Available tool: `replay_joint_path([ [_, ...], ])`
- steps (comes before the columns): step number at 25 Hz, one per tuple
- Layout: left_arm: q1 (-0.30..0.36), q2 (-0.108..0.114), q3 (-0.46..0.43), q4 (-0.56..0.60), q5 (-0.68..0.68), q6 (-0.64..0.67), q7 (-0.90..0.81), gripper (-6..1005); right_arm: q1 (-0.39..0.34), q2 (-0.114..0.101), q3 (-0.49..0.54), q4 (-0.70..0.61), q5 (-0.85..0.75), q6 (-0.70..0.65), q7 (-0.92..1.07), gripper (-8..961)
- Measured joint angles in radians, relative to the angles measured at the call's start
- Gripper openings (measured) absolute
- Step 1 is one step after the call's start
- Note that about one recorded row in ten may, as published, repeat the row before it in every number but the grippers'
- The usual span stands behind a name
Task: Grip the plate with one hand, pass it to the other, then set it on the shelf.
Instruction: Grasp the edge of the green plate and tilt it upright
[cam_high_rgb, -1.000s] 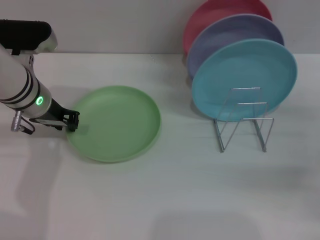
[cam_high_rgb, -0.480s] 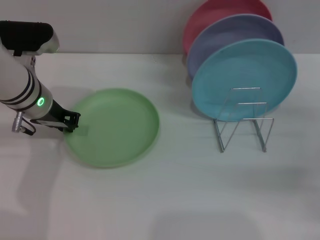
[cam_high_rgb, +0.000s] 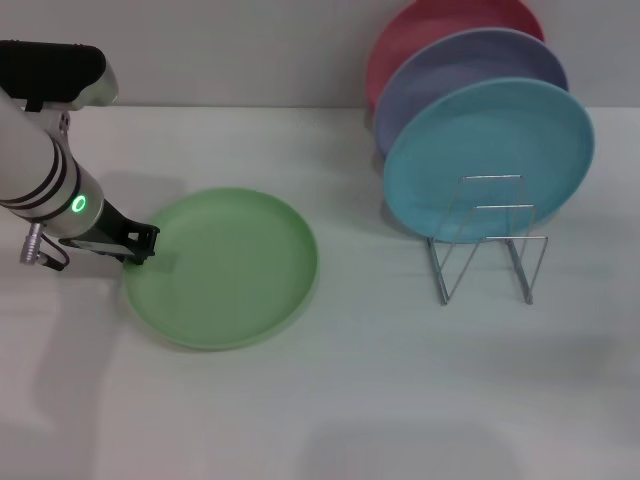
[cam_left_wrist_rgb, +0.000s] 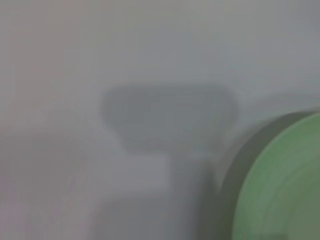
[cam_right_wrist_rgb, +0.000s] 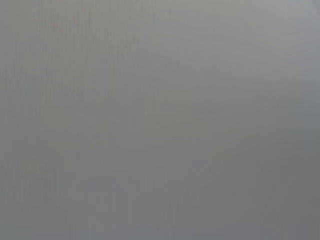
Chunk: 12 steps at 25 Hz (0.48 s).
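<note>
Green plate (cam_high_rgb: 225, 268) lying on the table (cam_high_rgb: 330, 400), toward its left edge. Left gripper (cam_high_rgb: 143, 241) at the plate's left rim, fingers clenched on it. Wire shelf (cam_high_rgb: 487, 240) well apart, toward the right edge. Right gripper unseen.

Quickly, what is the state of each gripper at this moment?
Left gripper: shut on the light green plate, at its left rim.
Right gripper: not in view.

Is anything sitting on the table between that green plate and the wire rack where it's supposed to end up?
Nothing visible does. The table between the green plate and the wire rack is bare. The turquoise plate already stands in the rack, behind its front wires. The left gripper is at the green plate's left rim.
</note>
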Motion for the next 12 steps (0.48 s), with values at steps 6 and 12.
replay_joint_path([
  [6,0.007,0.0,-0.041,0.015,-0.012,0.0,0.053,81,-0.001,0.0,0.0,0.0,0.001,-0.003,0.001,517],
  [12,0.043,0.0,-0.103,0.049,-0.091,0.039,0.119,57,-0.002,0.0,0.001,0.0,0.003,-0.004,0.002,517],
])
